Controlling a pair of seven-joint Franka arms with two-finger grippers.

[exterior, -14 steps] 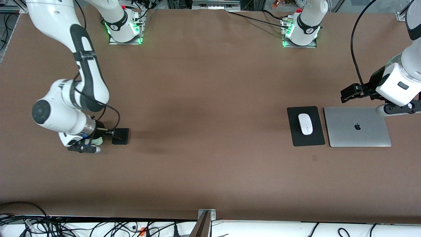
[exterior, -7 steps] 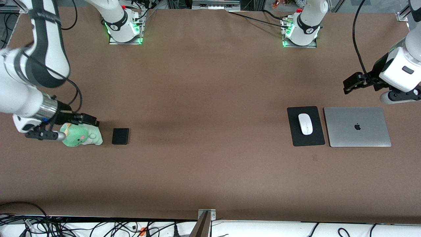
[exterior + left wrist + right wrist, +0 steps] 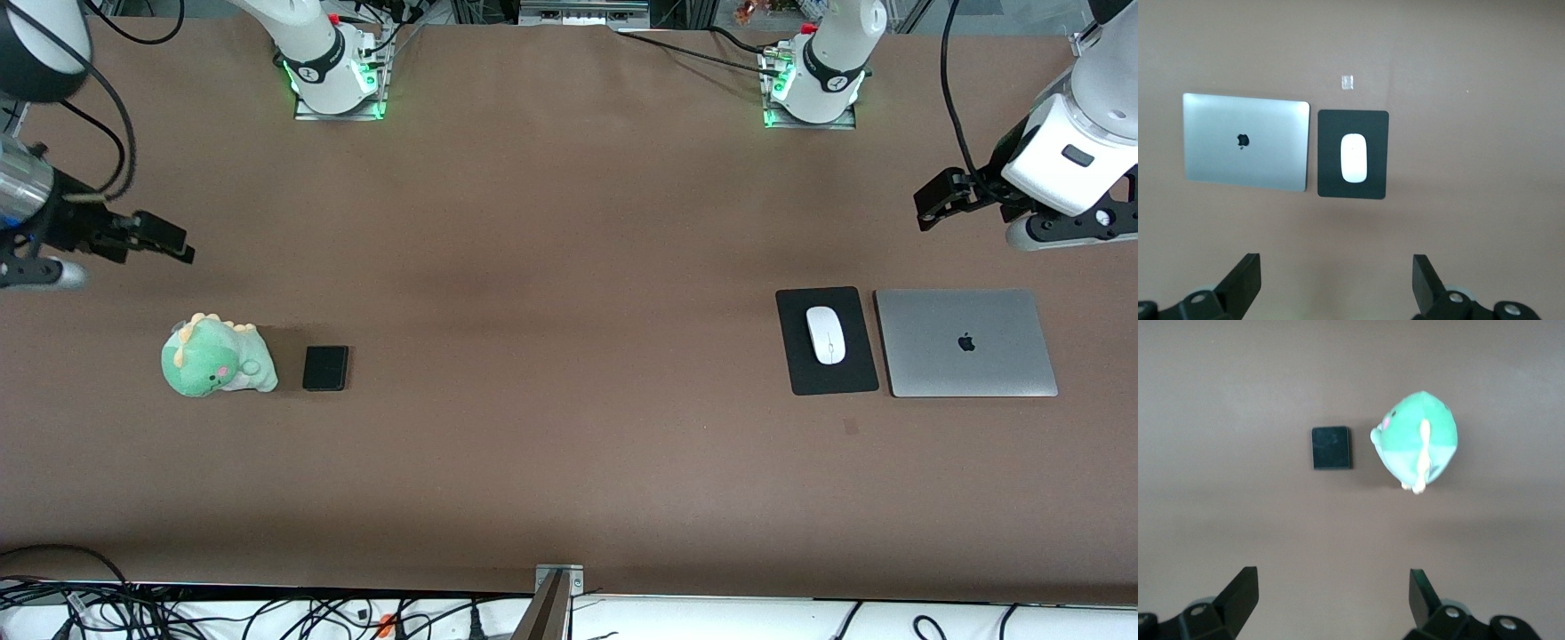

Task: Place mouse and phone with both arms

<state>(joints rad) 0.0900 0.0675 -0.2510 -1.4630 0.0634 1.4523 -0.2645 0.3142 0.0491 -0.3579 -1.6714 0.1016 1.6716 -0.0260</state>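
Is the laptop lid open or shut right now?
Shut. The laptop lies flat on the table beside the mouse pad, its silver lid with the logo facing up; no screen or keyboard shows.

Right wrist view: phone point(image 3: 1331, 448), black, flat on brown tabletop point(image 3: 1238, 507). Green dinosaur plush point(image 3: 1418, 440) just beside it. Right gripper point(image 3: 1331, 600) above bare tabletop, fingers point(image 3: 1241, 590) spread wide, holding nothing.

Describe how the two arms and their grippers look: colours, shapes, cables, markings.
Both arms are glossy white, rounded segments with black joint bands. The left arm carries a looping black cable; the right arm has one too, plus a silver metal ring at its wrist. Each base glows green, with a red button. The left gripper and right gripper are black, with two angular fingers.
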